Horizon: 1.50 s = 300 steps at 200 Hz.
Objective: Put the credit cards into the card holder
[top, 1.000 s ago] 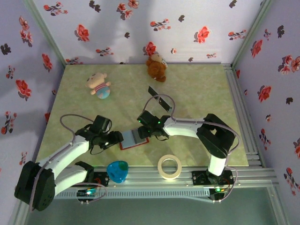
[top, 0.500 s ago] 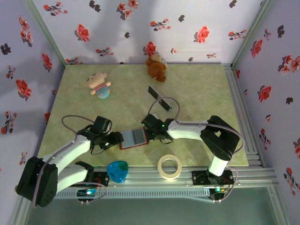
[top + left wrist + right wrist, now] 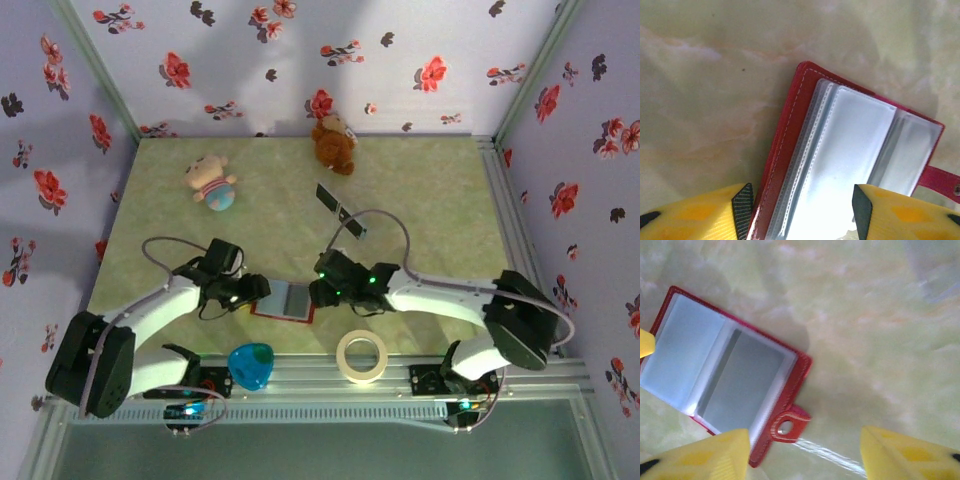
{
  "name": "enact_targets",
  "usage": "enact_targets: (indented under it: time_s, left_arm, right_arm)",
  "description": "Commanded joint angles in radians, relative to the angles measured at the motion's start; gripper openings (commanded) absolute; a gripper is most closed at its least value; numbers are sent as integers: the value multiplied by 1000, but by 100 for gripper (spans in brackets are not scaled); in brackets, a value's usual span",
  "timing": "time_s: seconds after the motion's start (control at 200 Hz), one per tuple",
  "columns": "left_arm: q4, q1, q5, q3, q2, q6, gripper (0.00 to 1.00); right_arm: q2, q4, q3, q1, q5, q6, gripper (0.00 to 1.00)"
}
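Fingers of the left gripper (image 3: 802, 206) stand apart, straddling the open card holder (image 3: 840, 145) at its edge. The right gripper (image 3: 805, 452) is spread and empty beside the clasp. I judge 1 card seated, so next I fetch the 2 dark credit cards (image 3: 327, 195) lying beyond.

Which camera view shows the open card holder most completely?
The right wrist view: the card holder lies open with its snap tab and a dark card in one sleeve. The left wrist view is closer but glare-washed and cropped; the top external view shows it small.
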Motion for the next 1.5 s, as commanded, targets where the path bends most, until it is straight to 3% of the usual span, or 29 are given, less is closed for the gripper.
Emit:
enact_targets:
  time_s: [0.0,0.11,0.295,0.37,0.52,0.945,1.26,1.495]
  left_arm:
    - [-3,15,0,26,-72,-2,59]
    - [-37,17,0,37,-165,-28,60]
    - [-147,23,-20,37,-302,-35,62]
    - [-176,24,-12,28,-325,-31,63]
    - [-170,27,-10,20,-312,-7,63]
    - [-116,29,32,17,-246,7,64]
    - [-181,29,38,-12,-331,-15,65]
    - [-214,28,27,-65,-435,-45,65]
  right_arm:
    - [-61,-170,103,-99,90,-167,71]
    - [-53,-275,242,-222,147,-319,81]
    - [89,-343,457,-384,204,-476,81]
    - [160,-371,531,-391,257,-571,84]
    - [281,-383,604,-390,233,-744,90]
    - [457,-400,688,-373,293,-792,89]
    - [502,-309,673,-314,528,-826,79]
    - [472,-264,638,-294,585,-831,53]
